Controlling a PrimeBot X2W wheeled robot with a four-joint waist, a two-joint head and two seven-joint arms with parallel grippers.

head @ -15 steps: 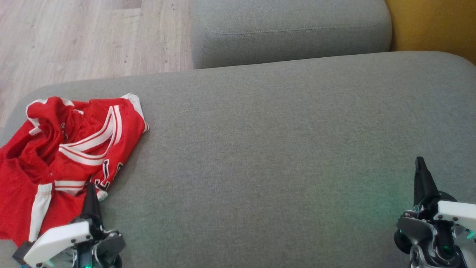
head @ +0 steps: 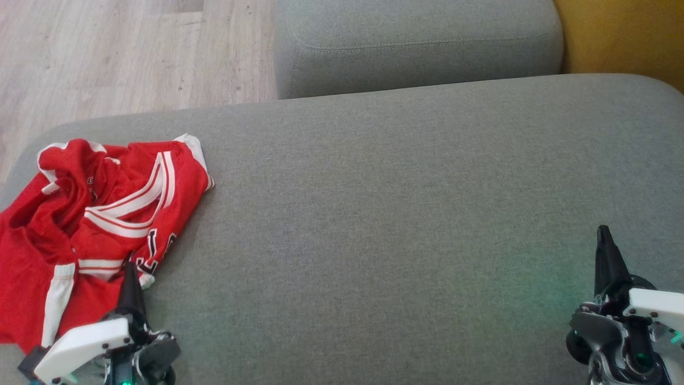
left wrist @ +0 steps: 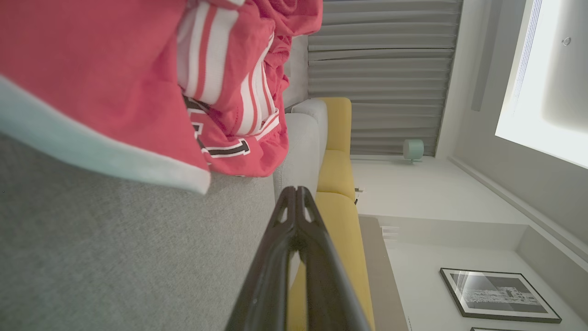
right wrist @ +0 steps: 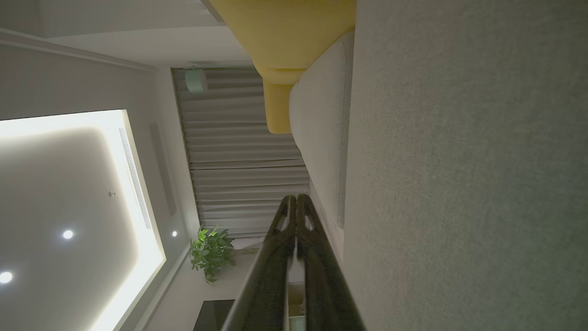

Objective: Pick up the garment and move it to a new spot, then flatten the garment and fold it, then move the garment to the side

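Head view: garment (head: 80, 214) on grey cushion (head: 401, 214), floor (head: 107, 53) beyond

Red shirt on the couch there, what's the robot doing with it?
Nothing is picked up yet. The red shirt lies crumpled at the left end of the grey couch cushion. The left gripper is by the shirt's near edge, fingers shut and empty; the right gripper, also shut and empty, is over bare cushion far to the right. Moving, flattening and folding the shirt has not begun.
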